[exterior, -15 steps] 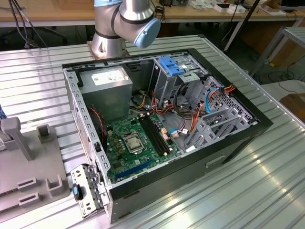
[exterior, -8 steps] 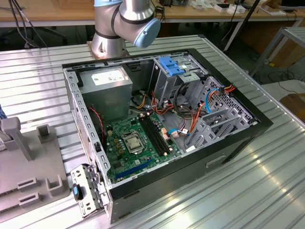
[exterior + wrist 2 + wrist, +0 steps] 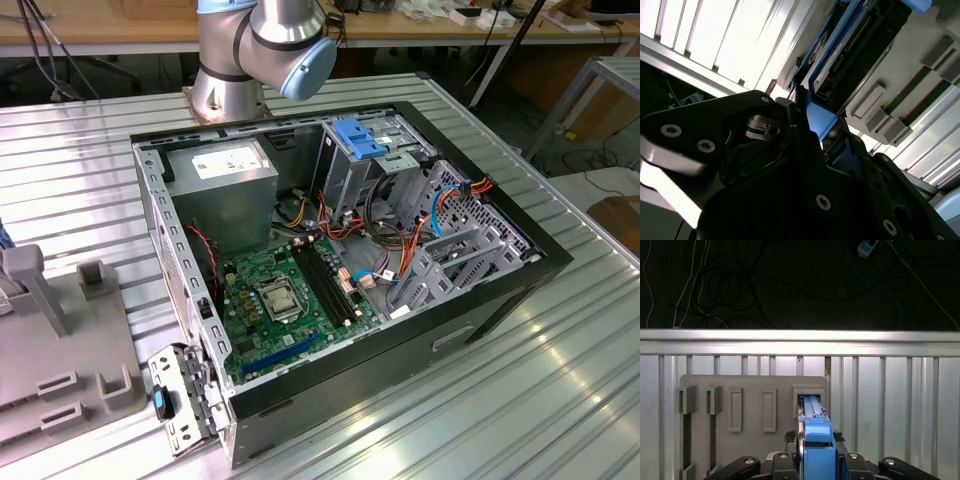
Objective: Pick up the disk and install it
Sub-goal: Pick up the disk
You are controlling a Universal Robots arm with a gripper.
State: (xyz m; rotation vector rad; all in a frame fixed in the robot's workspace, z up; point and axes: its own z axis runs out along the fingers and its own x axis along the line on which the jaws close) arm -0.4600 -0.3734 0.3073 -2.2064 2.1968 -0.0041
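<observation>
In both wrist views the disk [image 3: 817, 442] [image 3: 855, 45] stands on edge between my gripper's fingers, a dark grey drive in a bright blue carrier. My gripper [image 3: 818, 437] [image 3: 815, 117] is shut on the carrier's blue end. The disk's far end reaches the rightmost slot [image 3: 810, 402] of a grey holder plate [image 3: 750, 385]; I cannot tell whether it still sits in that slot. In the exterior view the open computer case [image 3: 340, 260] lies on the metal table, with grey drive cages [image 3: 470, 250] at the exterior view's right.
A light-blue latch plate [image 3: 362, 137] sits at the back of the case, beside the power supply [image 3: 225, 195] and above the green motherboard [image 3: 285, 300]. Orange and blue cables [image 3: 440, 215] cross the drive cages. The grey holder [image 3: 60, 340] is at the exterior view's left. The arm's base [image 3: 250, 50] stands behind the case.
</observation>
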